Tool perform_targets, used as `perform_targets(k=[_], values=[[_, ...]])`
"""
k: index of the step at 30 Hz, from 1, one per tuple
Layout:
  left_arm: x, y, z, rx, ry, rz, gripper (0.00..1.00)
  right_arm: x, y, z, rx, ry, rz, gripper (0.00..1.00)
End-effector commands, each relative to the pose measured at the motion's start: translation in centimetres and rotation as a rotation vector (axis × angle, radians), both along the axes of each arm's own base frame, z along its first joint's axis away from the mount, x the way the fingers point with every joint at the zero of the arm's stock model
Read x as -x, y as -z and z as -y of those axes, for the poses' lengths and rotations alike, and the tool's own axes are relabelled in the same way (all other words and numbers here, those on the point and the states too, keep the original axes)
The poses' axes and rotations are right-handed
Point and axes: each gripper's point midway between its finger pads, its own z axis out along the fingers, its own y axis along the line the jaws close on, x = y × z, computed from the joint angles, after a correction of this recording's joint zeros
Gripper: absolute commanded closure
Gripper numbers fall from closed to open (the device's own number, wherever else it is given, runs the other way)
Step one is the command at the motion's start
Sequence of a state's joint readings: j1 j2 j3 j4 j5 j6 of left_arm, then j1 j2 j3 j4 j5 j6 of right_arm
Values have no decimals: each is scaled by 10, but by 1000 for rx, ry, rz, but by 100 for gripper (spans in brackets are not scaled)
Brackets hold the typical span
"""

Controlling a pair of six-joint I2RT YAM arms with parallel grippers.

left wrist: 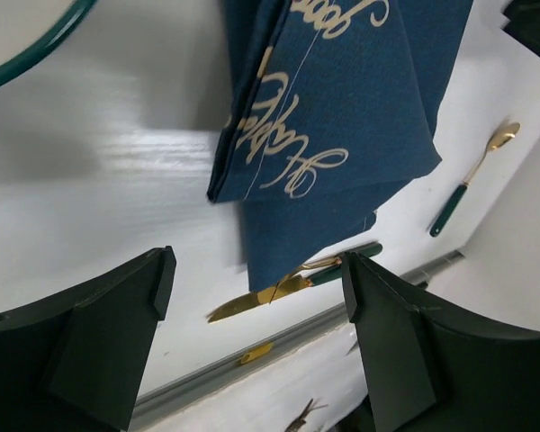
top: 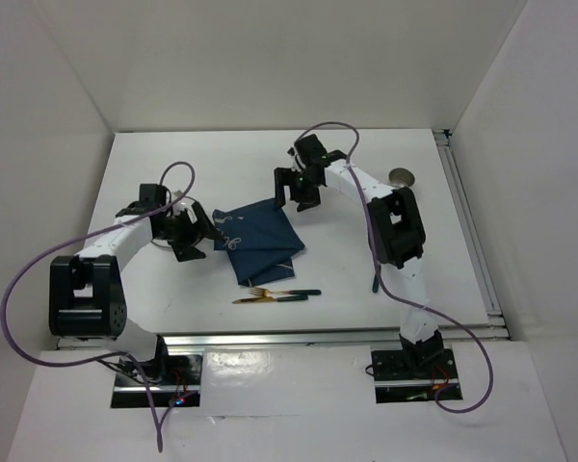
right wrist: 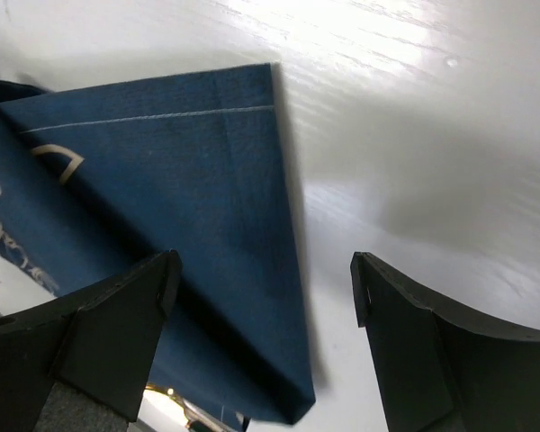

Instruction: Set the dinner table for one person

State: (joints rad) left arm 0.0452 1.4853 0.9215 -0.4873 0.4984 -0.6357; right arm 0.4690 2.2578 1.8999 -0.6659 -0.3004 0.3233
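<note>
A: Starting with the dinner table (top: 222, 164). Where exactly?

B: Under everything: broad, white, flat, filling the overhead view, with silver rails (top: 472, 241) along the near and right edges. Far too big to move, so nothing to lift.

A: Handling?

B: Rigid and glossy, judging by the glare in both wrist views. Probably slick, so beware of cutlery and cloth sliding when nudged. No place to grip and no need; serves only as the surface to lay things on.

A: And lying on it?

B: Near the middle, a folded navy-blue placemat (top: 260, 241) with pale cursive lettering. Just in front of its near corner, a fork (top: 270, 291) and a knife (top: 255, 300), gold heads, green handles. Off to the right, a matching spoon (left wrist: 475, 177). Beneath the left arm (top: 106, 255), a white plate (left wrist: 38, 47) with a green rim.

A: Jaws?

B: Spread wide on the left gripper (left wrist: 258, 270), nothing between, hovering just beside the placemat's left corner. Spread wide on the right gripper (right wrist: 263, 265) too, gripping nothing, poised over the far corner.

A: Advice for the placemat?

B: Looks soft, limp and light; likely to sag and unfold. Best pinched at a corner or folded edge, one per side, then drawn flat. As for thin cutlery lying flush on a slick tabletop: hard to get under, so better pinched across the handle.
</note>
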Motion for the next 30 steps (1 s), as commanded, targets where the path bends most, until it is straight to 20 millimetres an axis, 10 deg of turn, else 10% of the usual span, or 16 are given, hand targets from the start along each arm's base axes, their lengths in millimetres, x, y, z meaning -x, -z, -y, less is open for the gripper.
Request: perform_targets(k=[1,11,16,20,23,30], values=[[-18,-4,20,112,67,78,7,-10,-8,-19,-78,-73,20,11],[-32,23,22,86,53,64,22,8,41,-35,-129,-155,-96,17],[-33,23,25,107,63,58,58,13,43,-43,-163,-195,-91,39],[-39,14,22,82,88,79,100,7,32,-43,-154,-165,-65,79],[-47,1,20,62,105,102,100,-6,10,-39,-128,-129,0,100],[-81,-61,9,50,120,242,100,-35,-60,-10,-106,-36,150,100]])
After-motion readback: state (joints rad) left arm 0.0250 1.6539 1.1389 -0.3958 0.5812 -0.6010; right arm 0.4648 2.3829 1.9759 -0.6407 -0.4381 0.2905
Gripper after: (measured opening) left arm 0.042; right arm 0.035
